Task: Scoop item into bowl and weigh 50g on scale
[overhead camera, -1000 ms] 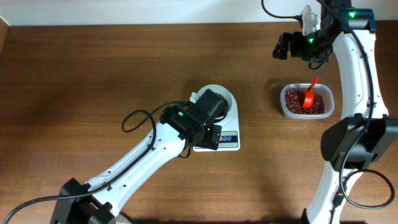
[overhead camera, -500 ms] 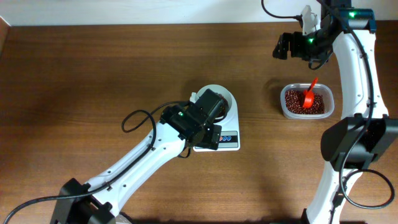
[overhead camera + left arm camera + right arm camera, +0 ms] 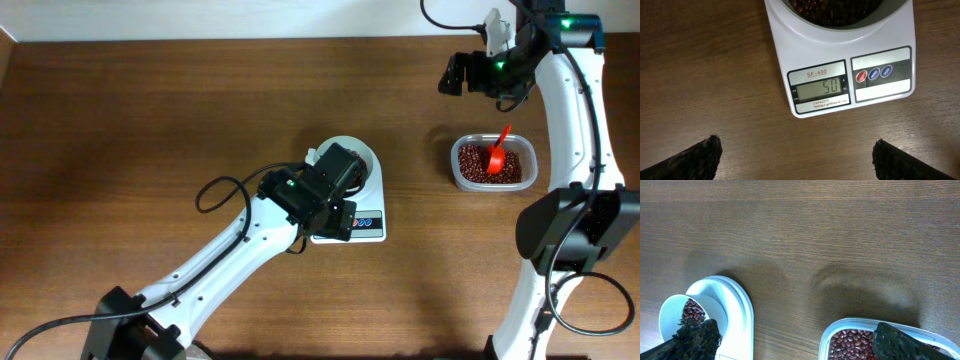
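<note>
Counting on the tabletop (image 3: 150, 120) now: one scale (image 3: 840, 75), one bowl (image 3: 672, 311), one clear tub (image 3: 455, 165), one red scoop (image 3: 496, 153). Three round buttons (image 3: 873, 74) on that scale. Left arm (image 3: 230, 255), right arm (image 3: 575, 110), that's two.

No visible change over last 1 s: left arm (image 3: 240, 245), right arm (image 3: 575, 110) motionless; scale (image 3: 370, 226) unmoved.

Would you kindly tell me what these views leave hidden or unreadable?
Overhead: the bowl is mostly covered by the left end effector; the scale display is too small to read.
Left wrist: the top edge cuts off most of the bowl.
Right wrist: the bottom edge cuts off the tub.
</note>
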`<state>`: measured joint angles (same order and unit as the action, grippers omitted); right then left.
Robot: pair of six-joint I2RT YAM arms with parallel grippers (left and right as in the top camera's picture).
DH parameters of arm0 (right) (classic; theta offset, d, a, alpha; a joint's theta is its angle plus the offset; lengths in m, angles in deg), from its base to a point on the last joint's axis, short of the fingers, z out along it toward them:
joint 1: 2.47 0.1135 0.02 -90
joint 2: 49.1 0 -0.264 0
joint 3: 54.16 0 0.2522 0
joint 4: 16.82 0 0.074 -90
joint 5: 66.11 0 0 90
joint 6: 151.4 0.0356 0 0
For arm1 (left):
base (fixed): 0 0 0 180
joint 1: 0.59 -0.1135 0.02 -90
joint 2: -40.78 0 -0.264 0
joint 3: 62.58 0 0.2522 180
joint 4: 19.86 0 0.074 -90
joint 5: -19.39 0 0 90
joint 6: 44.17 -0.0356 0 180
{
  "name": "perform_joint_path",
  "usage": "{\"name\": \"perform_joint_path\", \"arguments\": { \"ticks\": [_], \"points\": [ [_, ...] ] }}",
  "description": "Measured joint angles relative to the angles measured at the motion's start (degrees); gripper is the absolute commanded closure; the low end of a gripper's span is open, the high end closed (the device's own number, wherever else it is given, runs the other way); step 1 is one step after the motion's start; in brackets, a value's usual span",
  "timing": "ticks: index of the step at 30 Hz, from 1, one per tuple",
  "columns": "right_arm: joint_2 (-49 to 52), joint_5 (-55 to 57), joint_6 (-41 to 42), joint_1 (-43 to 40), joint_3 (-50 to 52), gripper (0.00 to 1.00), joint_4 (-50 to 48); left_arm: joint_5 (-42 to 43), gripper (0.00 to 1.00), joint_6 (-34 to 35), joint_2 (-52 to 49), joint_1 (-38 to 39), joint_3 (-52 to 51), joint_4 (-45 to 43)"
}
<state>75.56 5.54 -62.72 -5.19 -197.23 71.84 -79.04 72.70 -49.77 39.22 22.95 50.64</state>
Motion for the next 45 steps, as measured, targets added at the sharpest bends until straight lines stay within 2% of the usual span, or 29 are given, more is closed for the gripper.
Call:
{"name": "perform_joint_path", "arguments": {
  "ticks": [33, 37, 45],
  "points": [
    [0.0, 0.0, -0.02, 0.0, 0.0, 0.01, 0.0, -0.24, 0.01, 0.0, 0.55, 0.0, 0.0, -0.85],
    [0.0, 0.0, 0.0, 0.0, 0.0, 0.01, 0.0, -2.03, 0.01, 0.0, 7.04, 0.0, -0.17, -4.68],
    [0.0, -0.02, -0.02, 0.0, 0.0, 0.01, -0.04, -6.25, 0.01, 0.0, 29.57, -0.9, -2.49, -6.27]
  ]
}}
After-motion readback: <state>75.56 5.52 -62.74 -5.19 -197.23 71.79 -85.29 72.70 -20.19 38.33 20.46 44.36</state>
